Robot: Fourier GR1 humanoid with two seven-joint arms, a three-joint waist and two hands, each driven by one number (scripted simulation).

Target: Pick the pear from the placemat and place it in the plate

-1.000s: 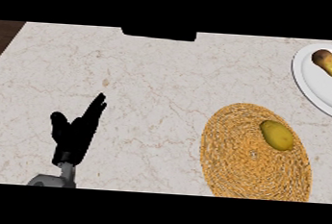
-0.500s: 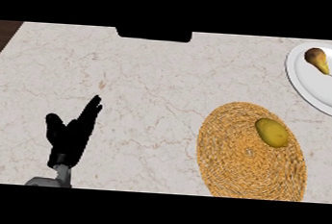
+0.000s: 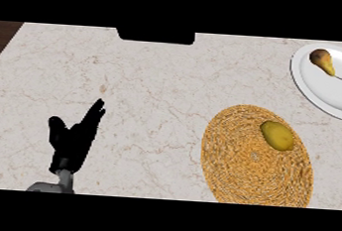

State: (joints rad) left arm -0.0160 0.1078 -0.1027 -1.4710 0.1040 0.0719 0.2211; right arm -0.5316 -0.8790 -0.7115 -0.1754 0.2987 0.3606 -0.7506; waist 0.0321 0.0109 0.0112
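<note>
My left hand (image 3: 73, 141) sits lower left of frame, fingers straight and open, holding nothing; my right hand shows nowhere. The yellow-green fruit (image 3: 277, 135) lies on the upper right part of the woven placemat (image 3: 255, 162), lower right of frame, well apart from my hand. The white plate (image 3: 340, 93) at upper right already holds a brown pear (image 3: 323, 60). Risk, as I judge it: grabbing the wrong fruit, or nudging the plated one on set-down.
</note>
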